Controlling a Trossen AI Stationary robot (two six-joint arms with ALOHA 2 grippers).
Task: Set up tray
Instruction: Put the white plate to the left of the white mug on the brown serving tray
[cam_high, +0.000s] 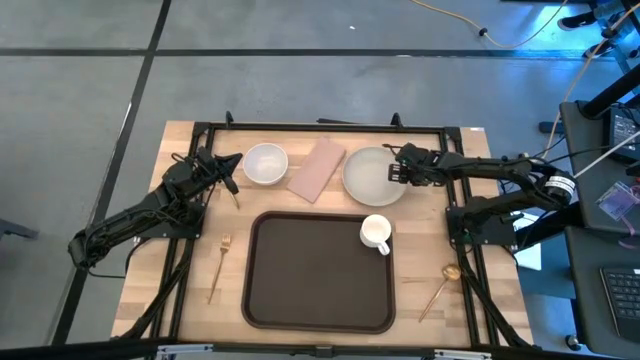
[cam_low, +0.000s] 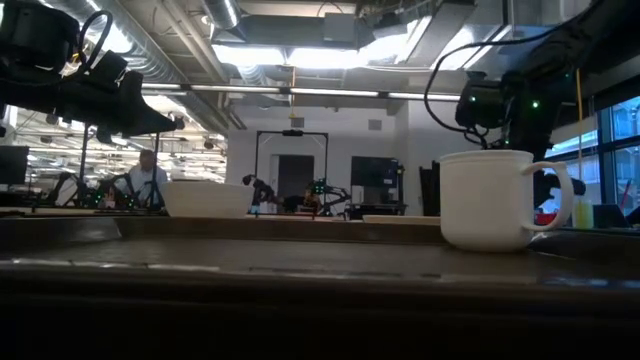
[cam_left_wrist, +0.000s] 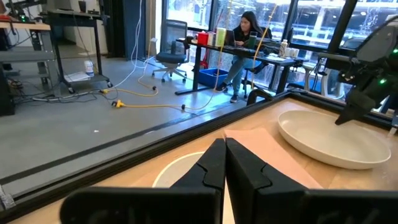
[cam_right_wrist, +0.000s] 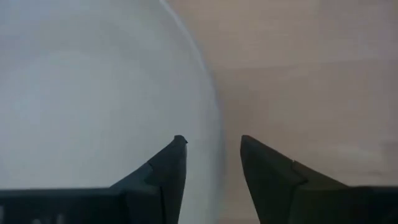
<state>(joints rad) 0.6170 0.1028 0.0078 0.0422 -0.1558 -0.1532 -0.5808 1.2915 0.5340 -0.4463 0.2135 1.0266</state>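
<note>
The dark brown tray (cam_high: 300, 285) lies at the table's middle near side, and a white mug (cam_high: 376, 233) stands on its far right corner. Behind it, from left to right, are a white bowl (cam_high: 265, 164), a pinkish-tan napkin (cam_high: 317, 168) and a white plate (cam_high: 368, 178). My right gripper (cam_high: 398, 172) is open at the plate's right rim. In the right wrist view its gap (cam_right_wrist: 213, 146) is over the rim (cam_right_wrist: 208, 93), one finger above the plate and one above the table. My left gripper (cam_left_wrist: 225, 162) is shut and hovers just left of the bowl.
A gold fork (cam_high: 219, 262) lies left of the tray and a gold spoon (cam_high: 440, 285) right of it. A dark frame (cam_high: 320, 127) runs along the table's far edge and sides. People sit at desks in the room beyond the table.
</note>
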